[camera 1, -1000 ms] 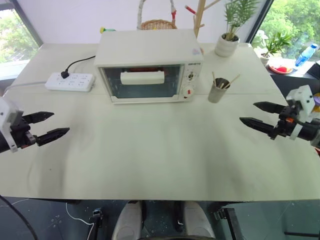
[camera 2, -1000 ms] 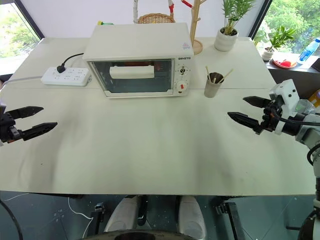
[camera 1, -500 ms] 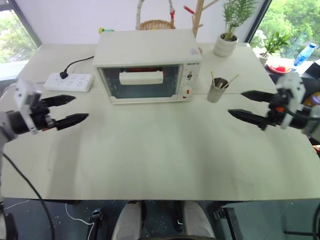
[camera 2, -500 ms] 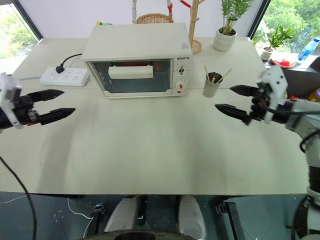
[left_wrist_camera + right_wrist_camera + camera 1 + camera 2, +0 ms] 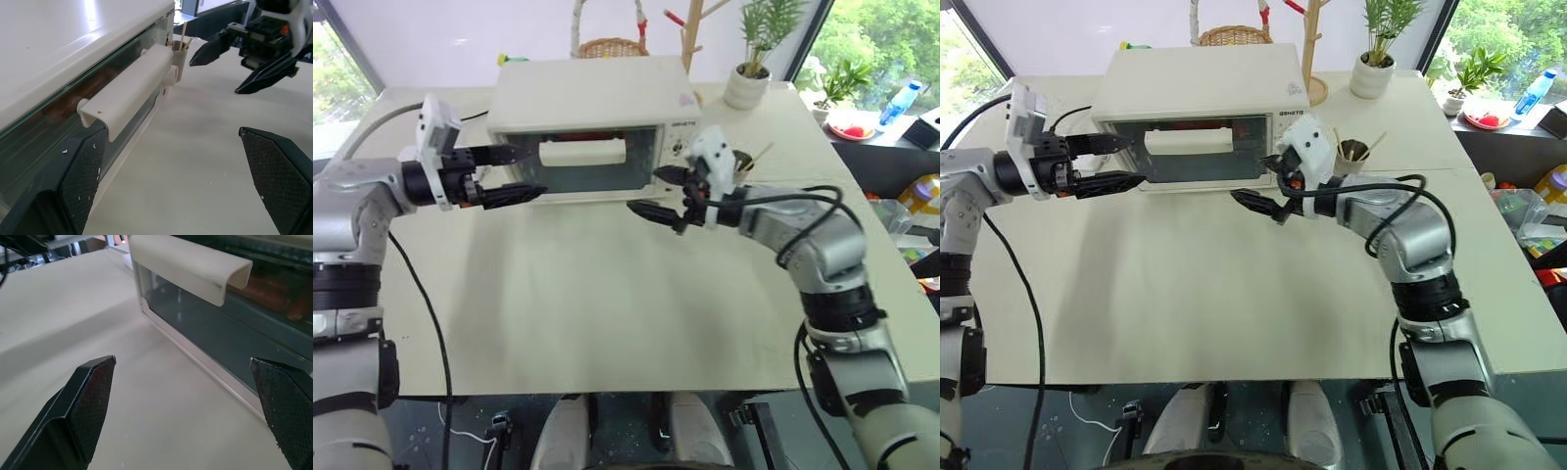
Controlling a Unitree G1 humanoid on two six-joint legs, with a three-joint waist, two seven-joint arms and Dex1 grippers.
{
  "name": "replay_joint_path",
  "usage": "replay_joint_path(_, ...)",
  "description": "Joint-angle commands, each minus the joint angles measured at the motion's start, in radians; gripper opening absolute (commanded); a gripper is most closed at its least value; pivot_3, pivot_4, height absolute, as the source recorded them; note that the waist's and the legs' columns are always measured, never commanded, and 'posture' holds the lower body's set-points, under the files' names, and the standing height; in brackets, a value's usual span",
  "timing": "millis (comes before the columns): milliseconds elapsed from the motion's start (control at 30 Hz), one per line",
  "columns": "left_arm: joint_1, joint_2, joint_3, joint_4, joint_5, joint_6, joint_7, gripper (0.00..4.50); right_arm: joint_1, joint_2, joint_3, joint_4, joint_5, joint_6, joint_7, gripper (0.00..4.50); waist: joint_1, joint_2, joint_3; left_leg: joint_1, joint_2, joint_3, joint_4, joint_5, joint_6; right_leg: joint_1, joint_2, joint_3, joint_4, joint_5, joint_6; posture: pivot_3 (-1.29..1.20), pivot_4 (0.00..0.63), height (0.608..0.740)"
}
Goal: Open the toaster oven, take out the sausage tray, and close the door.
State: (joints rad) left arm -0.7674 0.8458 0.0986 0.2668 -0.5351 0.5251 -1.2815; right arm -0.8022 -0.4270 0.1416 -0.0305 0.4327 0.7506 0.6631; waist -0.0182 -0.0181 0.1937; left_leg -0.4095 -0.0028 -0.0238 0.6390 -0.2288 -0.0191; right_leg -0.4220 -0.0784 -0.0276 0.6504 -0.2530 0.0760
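The cream-white toaster oven (image 5: 592, 98) stands at the back middle of the table, its glass door (image 5: 582, 174) shut. The white bar handle (image 5: 129, 90) runs across the top of the door. Red-brown sausages (image 5: 274, 289) show dimly behind the glass; the tray's metal is hidden. My left gripper (image 5: 529, 172) hangs open just in front of the door's left end, one finger (image 5: 83, 181) close to the glass. My right gripper (image 5: 642, 190) is open in front of the door's right lower corner, clear of the handle (image 5: 190, 264). Neither holds anything.
A cup of wooden sticks (image 5: 744, 162) stands right of the oven, behind my right wrist. A potted plant (image 5: 741, 88), a wicker basket (image 5: 607, 47) and a wooden stand sit behind the oven. The bare white table (image 5: 607, 294) stretches toward me.
Both arms have swung inward from the table's sides to the oven's front, the right further than the left. Both grippers stayed open. The door stays shut.
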Motion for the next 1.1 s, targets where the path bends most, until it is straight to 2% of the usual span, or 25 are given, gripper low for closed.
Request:
replay_joint_path(33,-0.030,0.038,0.050,-0.018,-0.016,0.002,-0.015,4.50,-0.075,0.041,0.022,0.078,-0.053,-0.088,0.017,4.46,-0.001,0.000,0.000,0.000,0.000,0.000,0.000,0.000,0.000,0.000,0.000,0.000,0.000,0.000,0.000,0.00,0.150,0.740)
replay_joint_path(200,-0.027,0.069,0.078,-0.021,-0.027,0.025,-0.014,4.50,-0.135,0.085,0.027,0.178,-0.090,-0.152,0.050,4.46,0.000,0.000,0.000,0.000,0.000,0.000,0.000,0.000,0.000,0.000,0.000,0.000,0.001,0.000,0.000,0.00,0.150,0.740)
replay_joint_path(367,-0.015,0.082,0.088,-0.022,-0.018,0.016,-0.008,4.50,-0.164,0.124,0.037,0.195,-0.103,-0.179,0.085,4.46,0.001,0.000,0.000,0.000,0.000,-0.001,0.000,0.000,0.000,-0.001,0.000,0.000,0.001,0.000,0.000,0.00,0.150,0.740)
replay_joint_path(600,-0.035,0.071,0.071,0.006,0.003,-0.002,0.001,4.50,-0.141,0.149,0.052,0.105,-0.089,-0.167,0.133,4.46,-0.003,0.000,0.000,0.000,0.000,-0.001,0.000,0.000,0.000,-0.001,0.000,0.000,0.002,0.000,0.000,0.00,0.150,0.740)
replay_joint_path(800,-0.102,0.058,0.061,0.051,0.000,0.016,-0.009,4.50,-0.057,0.138,0.092,-0.023,-0.090,-0.134,0.152,4.46,-0.008,0.000,0.000,0.000,0.000,-0.001,-0.001,0.000,0.000,-0.003,0.001,0.000,0.003,0.000,0.000,0.00,0.150,0.740)
replay_joint_path(900,-0.147,0.042,0.053,0.091,0.008,0.014,-0.002,3.71,0.010,0.126,0.110,-0.096,-0.087,-0.106,0.148,4.50,-0.014,0.000,0.000,0.000,0.000,-0.001,-0.001,0.000,0.000,-0.003,0.001,0.000,0.004,0.000,0.000,0.00,0.150,0.740)
replay_joint_path(933,-0.152,0.039,0.047,0.097,0.012,0.009,-0.009,3.29,0.028,0.124,0.113,-0.116,-0.085,-0.096,0.145,4.50,-0.018,0.000,0.000,0.000,0.000,-0.001,-0.001,0.000,0.000,-0.003,0.001,0.000,0.004,0.000,0.000,0.00,0.150,0.740)
replay_joint_path(1100,-0.129,0.031,-0.013,0.110,0.090,-0.085,-0.044,0.72,0.102,0.121,0.117,-0.196,-0.080,-0.054,0.121,4.50,-0.025,0.000,0.000,0.000,0.000,-0.001,-0.001,0.000,0.000,-0.003,0.001,0.000,0.004,0.000,0.000,0.00,0.150,0.740)
